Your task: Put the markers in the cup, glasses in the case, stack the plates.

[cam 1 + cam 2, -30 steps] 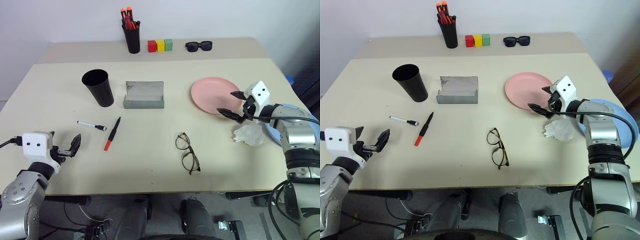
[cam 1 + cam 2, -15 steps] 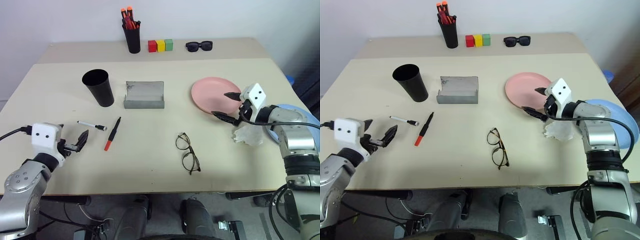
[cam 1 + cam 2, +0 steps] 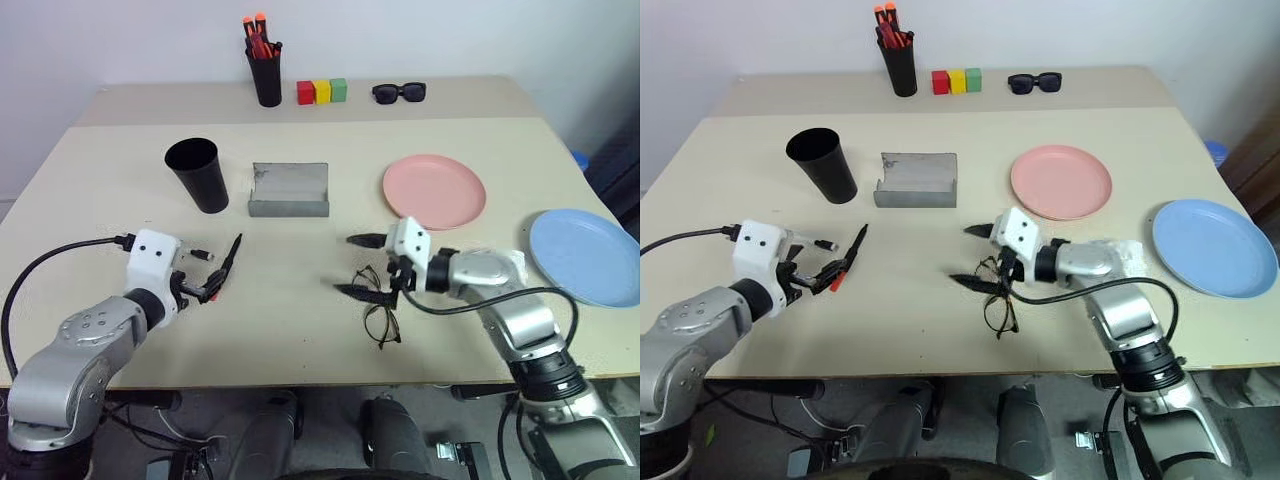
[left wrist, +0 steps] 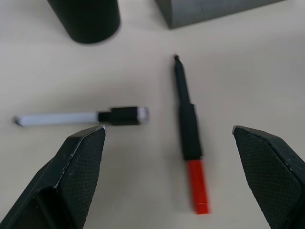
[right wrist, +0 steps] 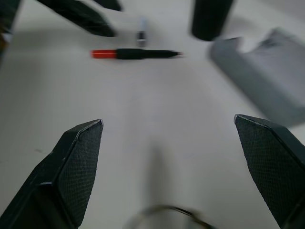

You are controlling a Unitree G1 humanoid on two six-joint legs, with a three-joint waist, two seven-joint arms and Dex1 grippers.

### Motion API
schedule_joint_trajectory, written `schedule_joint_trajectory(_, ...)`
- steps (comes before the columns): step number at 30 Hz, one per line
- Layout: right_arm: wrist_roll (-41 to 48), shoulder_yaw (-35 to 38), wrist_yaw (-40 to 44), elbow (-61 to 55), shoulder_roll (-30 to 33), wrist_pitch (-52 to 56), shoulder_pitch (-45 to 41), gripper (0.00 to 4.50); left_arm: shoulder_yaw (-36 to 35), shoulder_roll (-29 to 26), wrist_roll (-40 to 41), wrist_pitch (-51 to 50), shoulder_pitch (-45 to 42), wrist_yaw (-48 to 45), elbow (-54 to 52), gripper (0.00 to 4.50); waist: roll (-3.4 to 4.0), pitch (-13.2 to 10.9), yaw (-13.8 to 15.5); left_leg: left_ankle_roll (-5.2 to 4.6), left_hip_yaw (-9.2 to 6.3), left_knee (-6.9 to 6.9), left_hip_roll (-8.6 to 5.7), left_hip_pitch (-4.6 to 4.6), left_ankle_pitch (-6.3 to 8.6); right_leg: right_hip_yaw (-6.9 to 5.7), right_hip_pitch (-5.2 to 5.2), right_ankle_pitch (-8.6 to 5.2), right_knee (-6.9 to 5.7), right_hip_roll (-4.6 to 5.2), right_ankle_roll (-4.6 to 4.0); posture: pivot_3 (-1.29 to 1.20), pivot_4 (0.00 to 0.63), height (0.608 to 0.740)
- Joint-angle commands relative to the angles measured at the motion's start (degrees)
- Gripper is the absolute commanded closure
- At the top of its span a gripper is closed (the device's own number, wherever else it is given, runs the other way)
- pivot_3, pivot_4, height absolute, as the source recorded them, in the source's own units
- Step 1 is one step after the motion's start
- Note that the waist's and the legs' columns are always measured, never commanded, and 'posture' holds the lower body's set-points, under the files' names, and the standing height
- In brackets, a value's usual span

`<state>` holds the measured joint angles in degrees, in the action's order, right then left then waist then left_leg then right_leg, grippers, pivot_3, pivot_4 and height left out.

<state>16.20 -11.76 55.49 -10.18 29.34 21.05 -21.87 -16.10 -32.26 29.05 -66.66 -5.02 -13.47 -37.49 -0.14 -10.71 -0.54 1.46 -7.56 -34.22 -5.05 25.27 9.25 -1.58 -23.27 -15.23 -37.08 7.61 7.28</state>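
Both pincers gape empty: the right pincer (image 3: 362, 266) partly hides the glasses (image 3: 377, 312), the left pincer (image 4: 171, 179) straddles the markers (image 4: 189, 136).

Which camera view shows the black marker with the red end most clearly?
The left wrist view: the black marker lies whole and close between the open left tool. The eye views show it small, its red end partly hidden by that tool. The right wrist view shows it far and blurred.

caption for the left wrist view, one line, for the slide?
Open left gripper poised over two markers: the white marker and the black marker with a red end, below the black cup.
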Motion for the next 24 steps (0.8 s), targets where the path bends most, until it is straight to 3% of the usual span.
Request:
schedule_joint_trajectory(1, -0.2, 0.1, -1.3, -1.6, -1.0, -0.9, -0.3, 0.00, 0.2, 1.9, 1.0, -9.6, -4.8, 3.2, -1.7, 0.11, -0.02, 0.0, -0.1, 0.01, 0.00, 0.00, 0.00, -0.01, -0.01, 0.00, 0.01, 0.00, -0.01, -0.01, 0.00, 0.00, 0.150, 0.740)
schedule_joint_trajectory(8, 0.4, -0.9, -2.9, -4.0, -2.2, 0.1, 0.7, 0.00, 1.8, 5.3, 0.0, -25.3, -12.8, 5.4, -0.1, 0.11, -0.06, 0.0, -0.2, 0.03, -0.02, 0.01, -0.01, -0.03, -0.02, -0.03, 0.02, 0.01, -0.03, -0.06, 0.03, 0.00, 0.150, 0.740)
schedule_joint_trajectory(16, 0.6, -1.9, -4.5, -6.8, -3.2, 1.7, 2.2, 0.00, 2.2, 8.0, 1.4, -25.8, -15.6, 10.2, 7.5, 0.11, -0.09, 0.0, 0.0, 0.06, -0.03, 0.01, 0.01, -0.07, -0.02, -0.02, 0.04, 0.01, -0.06, -0.07, 0.02, 0.00, 0.150, 0.740)
schedule_joint_trajectory(19, 0.6, -2.1, -4.8, -7.4, -3.1, 2.0, 2.6, 0.00, 3.0, 8.3, 1.7, -25.8, -16.1, 11.9, 9.1, 0.95, -0.07, 0.0, 0.0, 0.06, -0.04, 0.01, 0.01, -0.10, -0.03, -0.02, 0.06, 0.01, -0.06, -0.06, 0.02, 0.00, 0.150, 0.740)
schedule_joint_trajectory(24, 0.6, -2.0, -5.2, -8.0, -2.8, 2.4, 3.2, 0.00, 2.9, 8.2, 2.9, -25.8, -16.4, 13.6, 9.8, 3.50, -0.07, 0.0, 0.1, 0.07, -0.04, 0.01, 0.00, -0.12, -0.03, -0.02, 0.10, 0.01, -0.06, -0.03, 0.02, 0.00, 0.150, 0.740)
